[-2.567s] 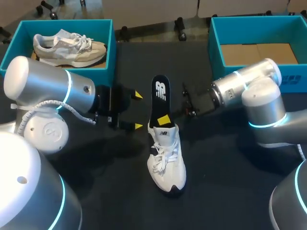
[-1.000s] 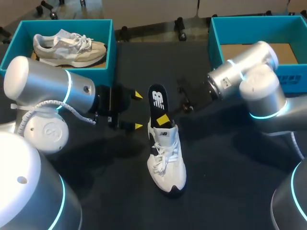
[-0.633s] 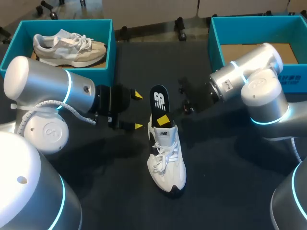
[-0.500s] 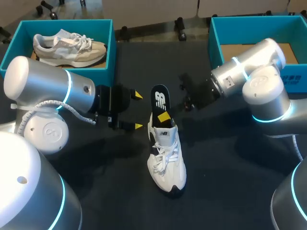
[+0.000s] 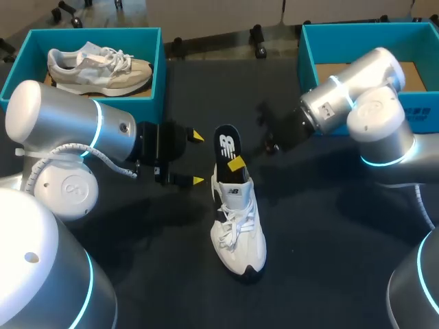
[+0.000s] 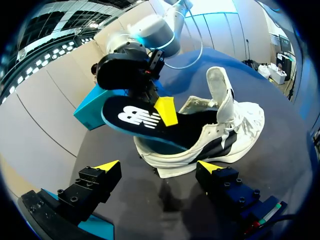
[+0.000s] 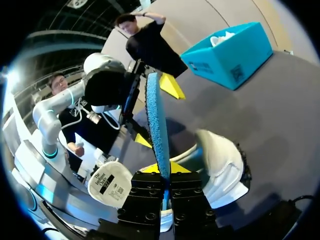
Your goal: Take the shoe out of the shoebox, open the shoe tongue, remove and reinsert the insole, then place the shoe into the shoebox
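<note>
A white shoe [image 5: 237, 226] stands on the black table, toe toward me. A black insole [image 5: 226, 145] with a white logo sticks up and back out of the shoe's opening. My right gripper [image 5: 236, 164] is shut on the insole's edge just above the shoe collar. In the right wrist view the insole [image 7: 156, 120] runs edge-on out from between the fingers [image 7: 176, 168], with the shoe [image 7: 220, 165] beneath. My left gripper [image 5: 197, 158] stands open just left of the heel. In its own view the left gripper [image 6: 159, 168] faces the shoe [image 6: 225, 135] and insole [image 6: 142, 120].
A teal shoebox [image 5: 162, 65] at the far left holds a second, beige shoe [image 5: 99, 68]. Another teal shoebox [image 5: 306, 62] at the far right shows only its cardboard floor, and my right arm's elbow hangs in front of it.
The insole has sunk a little deeper into the shoe, so less of it sticks out. My right arm's forearm has swung up toward the far right box. The left arm has not moved.
</note>
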Controlling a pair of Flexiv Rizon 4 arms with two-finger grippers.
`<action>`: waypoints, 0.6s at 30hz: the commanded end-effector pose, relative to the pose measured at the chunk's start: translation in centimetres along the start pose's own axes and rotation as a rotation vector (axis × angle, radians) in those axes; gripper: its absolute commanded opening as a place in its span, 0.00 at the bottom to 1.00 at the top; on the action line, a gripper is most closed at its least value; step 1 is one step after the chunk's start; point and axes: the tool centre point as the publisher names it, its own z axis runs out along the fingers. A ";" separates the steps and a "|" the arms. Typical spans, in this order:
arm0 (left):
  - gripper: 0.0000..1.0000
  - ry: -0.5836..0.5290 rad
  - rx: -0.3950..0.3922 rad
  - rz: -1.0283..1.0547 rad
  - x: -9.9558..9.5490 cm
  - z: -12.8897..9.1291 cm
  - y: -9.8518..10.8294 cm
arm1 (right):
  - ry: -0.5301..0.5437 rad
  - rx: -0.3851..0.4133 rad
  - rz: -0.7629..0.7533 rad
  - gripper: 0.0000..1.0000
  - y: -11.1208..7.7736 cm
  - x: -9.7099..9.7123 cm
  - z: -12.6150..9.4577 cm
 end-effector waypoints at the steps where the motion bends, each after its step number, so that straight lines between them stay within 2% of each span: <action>1: 1.00 -0.001 -0.005 -0.001 0.0 0.1 -0.1 | 0.008 0.006 0.019 0.00 -0.5 0.0 0.4; 10: 1.00 -0.001 -0.005 -0.001 0.0 0.1 -0.1 | 0.045 0.018 0.084 0.00 -2.2 1.5 2.0; 15: 1.00 -0.001 -0.005 -0.001 0.0 0.1 -0.1 | 0.037 0.016 0.097 0.00 -2.4 1.5 2.1; 17: 1.00 -0.001 -0.005 -0.001 0.0 0.1 -0.1 | 0.015 0.014 0.092 0.21 -2.1 1.4 1.7; 18: 1.00 -0.001 -0.005 -0.001 0.0 0.1 -0.1 | 0.011 0.013 0.088 0.22 -1.9 1.3 1.5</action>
